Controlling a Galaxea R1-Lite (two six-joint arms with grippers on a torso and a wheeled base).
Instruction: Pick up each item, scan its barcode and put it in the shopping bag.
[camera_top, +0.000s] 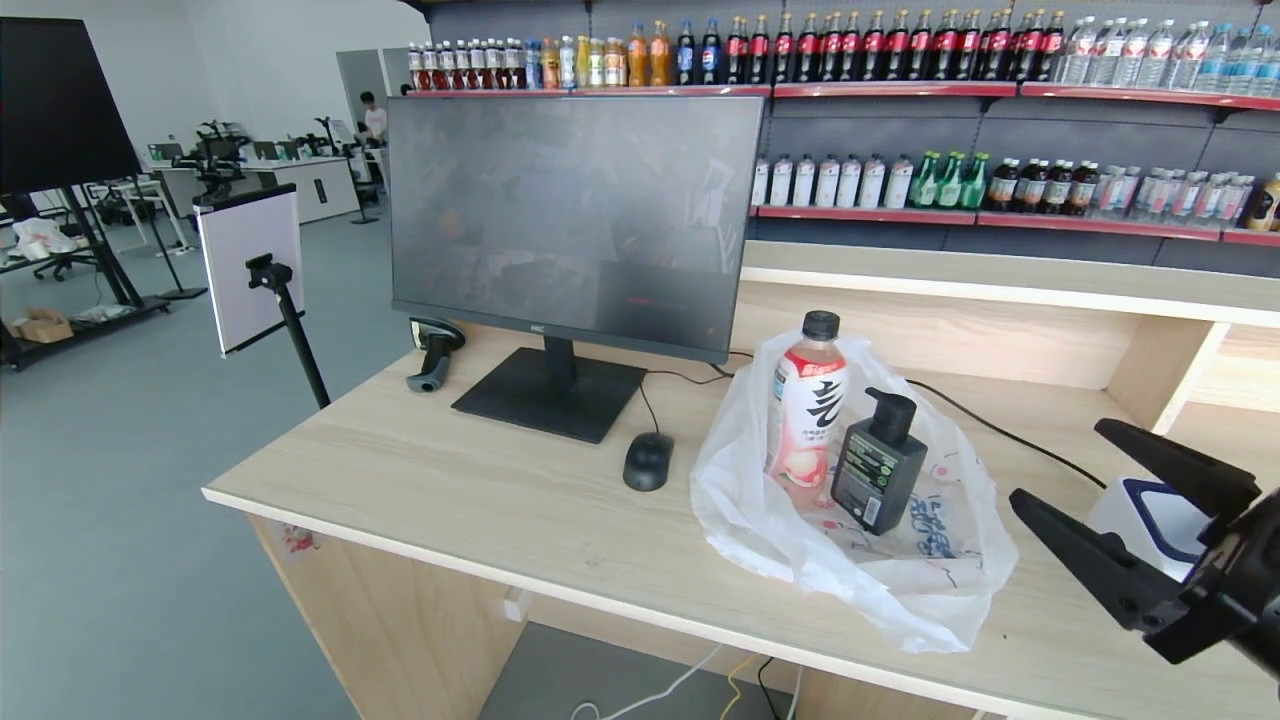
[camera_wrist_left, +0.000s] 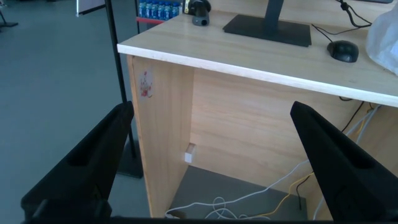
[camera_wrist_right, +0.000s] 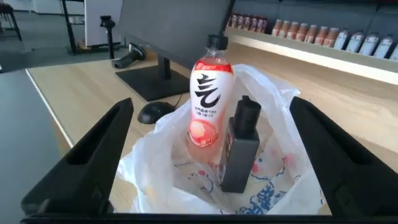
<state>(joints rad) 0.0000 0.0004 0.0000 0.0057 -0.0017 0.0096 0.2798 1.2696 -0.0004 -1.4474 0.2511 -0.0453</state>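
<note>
Head view shows you a big wooden counter (camera_top: 450, 500) with a dark monitor (camera_top: 575, 215) standing at its back. Next in size is the shopping bag (camera_top: 740, 500), thin white plastic, lying open and slumped on the counter to the right of the monitor. It looks soft, floppy and slippery, so I think it will slide or crumple if you push on it. Your right gripper (camera_top: 1056, 461) hangs just beside the bag on its right, with its two black fingers spread wide and nothing between them. Your left gripper (camera_wrist_left: 208, 115) is down low, about level with the counter's top and facing its front left corner. Its fingers are spread wide too, holding nothing. Inside the open bag the pink drink bottle (camera_top: 808, 400) stands upright. It looks full, so it is likely a bit heavy, and its smooth round sides may slip. Take hold around the middle of its body, not the thin neck. Just beside it on the right stands the dark pump bottle (camera_top: 878, 470), close or touching, I cannot tell which. It looks stiff with flat sides, so squeeze across the flat body and keep off the pump on top, which could press down. The black scanner (camera_top: 432, 355) rests by the monitor's left corner, well apart from the bag. The little mouse (camera_top: 648, 460) lies between the monitor's foot and the bag.
</note>
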